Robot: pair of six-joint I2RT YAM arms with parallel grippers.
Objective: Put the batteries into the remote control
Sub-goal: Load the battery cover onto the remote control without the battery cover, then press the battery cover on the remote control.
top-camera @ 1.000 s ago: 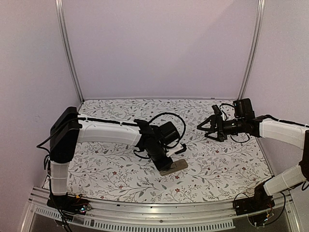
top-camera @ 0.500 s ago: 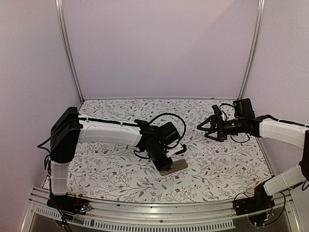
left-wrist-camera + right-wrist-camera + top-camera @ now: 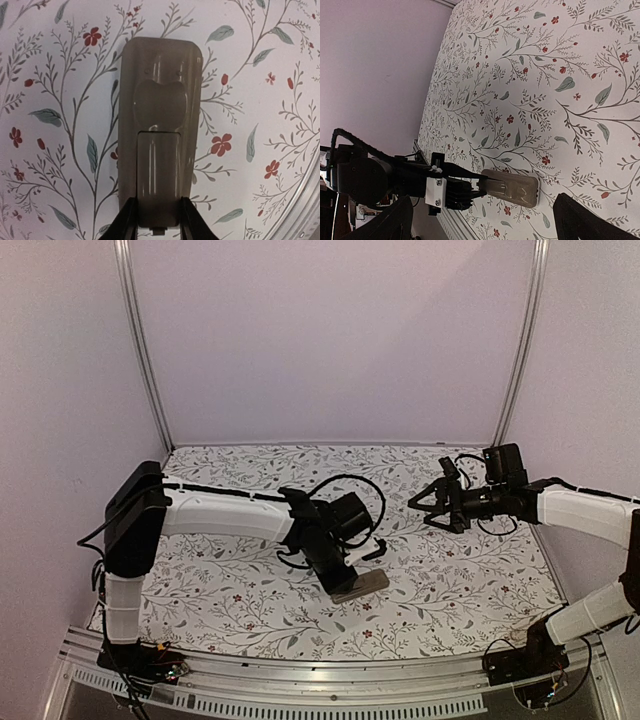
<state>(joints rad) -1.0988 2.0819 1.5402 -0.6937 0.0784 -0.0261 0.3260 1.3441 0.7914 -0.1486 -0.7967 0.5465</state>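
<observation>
The remote control [image 3: 364, 585] lies back up on the flowered cloth near the front edge, a tan-grey bar [image 3: 160, 95] with its battery cover panel in place. No batteries are in view. My left gripper [image 3: 159, 201] is easing open at the remote's near end, its two dark fingers at the sides of the cover panel. The right wrist view shows the same gripper at the remote [image 3: 515, 189]. My right gripper [image 3: 420, 502] hangs open in the air at the right, well away from the remote, with nothing between its fingers [image 3: 395, 220].
The flowered cloth [image 3: 240, 590] covers the table. A metal rail [image 3: 330, 680] runs along the front edge, just in front of the remote. Upright frame posts [image 3: 140, 350] stand at the back corners against plain walls.
</observation>
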